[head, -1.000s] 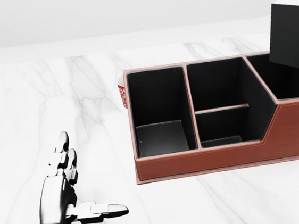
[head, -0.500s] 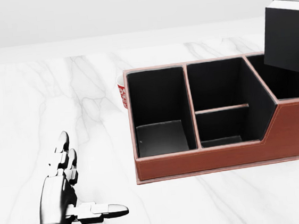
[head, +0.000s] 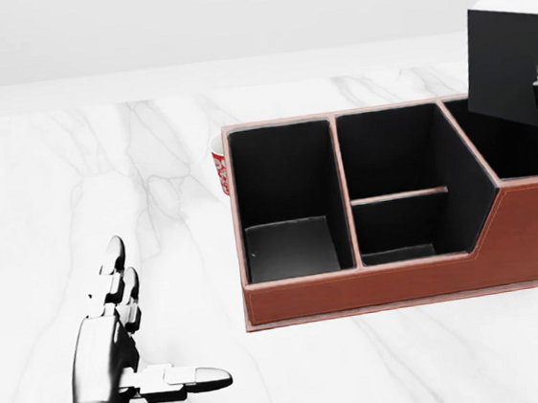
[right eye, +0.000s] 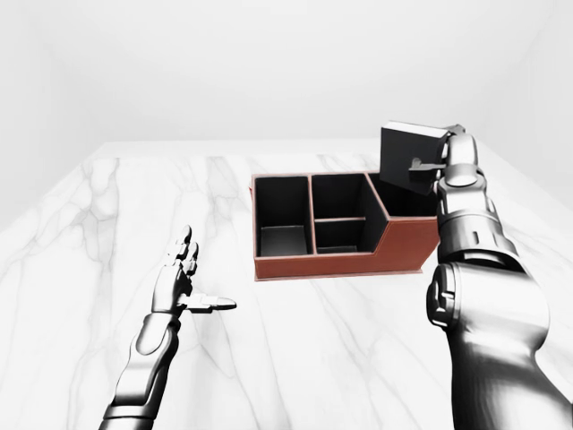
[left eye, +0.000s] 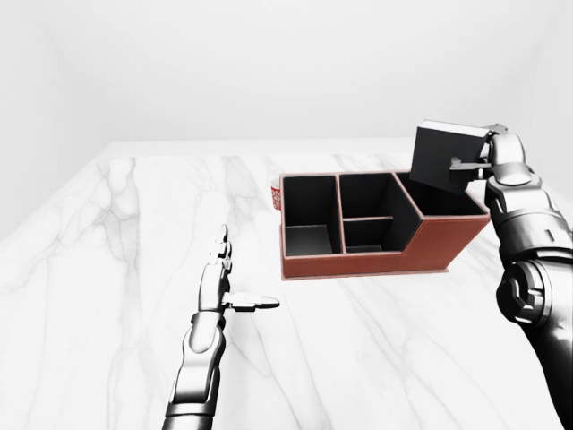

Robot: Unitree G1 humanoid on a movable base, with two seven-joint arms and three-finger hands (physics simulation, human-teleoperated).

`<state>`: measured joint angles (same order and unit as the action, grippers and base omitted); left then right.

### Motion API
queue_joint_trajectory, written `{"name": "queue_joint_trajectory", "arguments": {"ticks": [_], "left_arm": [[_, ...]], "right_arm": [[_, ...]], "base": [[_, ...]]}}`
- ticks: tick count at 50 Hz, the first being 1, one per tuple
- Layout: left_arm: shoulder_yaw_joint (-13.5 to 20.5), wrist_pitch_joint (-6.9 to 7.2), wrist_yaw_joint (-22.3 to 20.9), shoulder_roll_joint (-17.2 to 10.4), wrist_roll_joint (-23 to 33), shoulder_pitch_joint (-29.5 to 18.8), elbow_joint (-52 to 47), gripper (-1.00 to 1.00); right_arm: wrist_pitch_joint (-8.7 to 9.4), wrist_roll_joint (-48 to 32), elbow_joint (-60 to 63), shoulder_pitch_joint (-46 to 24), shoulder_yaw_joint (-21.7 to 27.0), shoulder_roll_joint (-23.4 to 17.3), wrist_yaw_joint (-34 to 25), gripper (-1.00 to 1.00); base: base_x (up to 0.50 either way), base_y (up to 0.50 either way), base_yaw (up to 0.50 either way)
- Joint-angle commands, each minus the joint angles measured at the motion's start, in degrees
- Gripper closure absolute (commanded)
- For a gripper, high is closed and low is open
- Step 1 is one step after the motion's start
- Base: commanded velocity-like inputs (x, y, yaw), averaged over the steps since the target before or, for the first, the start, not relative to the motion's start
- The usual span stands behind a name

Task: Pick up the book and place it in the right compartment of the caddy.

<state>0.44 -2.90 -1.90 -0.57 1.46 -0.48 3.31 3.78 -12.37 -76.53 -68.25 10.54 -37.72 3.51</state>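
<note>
book (head: 514, 55) black | caddy (head: 393, 285) reddish-brown, black inside | table (head: 103, 180) white, grey-veined marble

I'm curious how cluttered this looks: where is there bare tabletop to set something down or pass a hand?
The marble table is bare all around the open left hand and below the caddy. It is crowded at the caddy's right end, where the right hand holds the book, and behind its left corner, where a cup stands.
</note>
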Motion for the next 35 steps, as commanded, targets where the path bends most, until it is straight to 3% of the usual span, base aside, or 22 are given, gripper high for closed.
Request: {"name": "queue_joint_trajectory", "arguments": {"ticks": [1,14,19,22,29,35], "left_arm": [[0.0,-0.09,0.0,0.0,0.1,0.0,0.1,-1.0],[-0.1,-0.58,0.0,0.1,0.1,0.0,0.6,-1.0],[-0.2,0.38,0.1,0.1,0.2,0.1,-0.3,-1.0],[-0.1,-0.33,0.1,0.1,0.2,0.0,0.5,-1.0],[-0.1,0.05,0.0,0.0,0.2,-0.1,0.2,-1.0],[-0.1,-0.44,0.0,0.1,0.2,0.0,0.5,-1.0]], "right_arm": [[0.1,2.1,1.8,-1.9,2.7,0.3,2.2,1.0],[-0.01,1.8,1.5,-1.4,3.0,0.3,2.7,1.0],[-0.04,1.8,1.4,-0.8,3.2,0.4,3.1,1.0],[-0.21,1.9,1.3,-0.5,3.3,0.4,3.2,1.0],[-0.63,1.8,1.3,-0.3,3.3,0.7,3.1,1.0],[-1.16,1.7,1.2,0.6,3.3,1.1,3.4,1.0]], "base": [[0.0,0.0,0.0],[0.0,0.0,0.0],[0.0,0.0,0.0],[0.0,0.0,0.0],[0.0,0.0,0.0],[0.0,0.0,0.0]]}}
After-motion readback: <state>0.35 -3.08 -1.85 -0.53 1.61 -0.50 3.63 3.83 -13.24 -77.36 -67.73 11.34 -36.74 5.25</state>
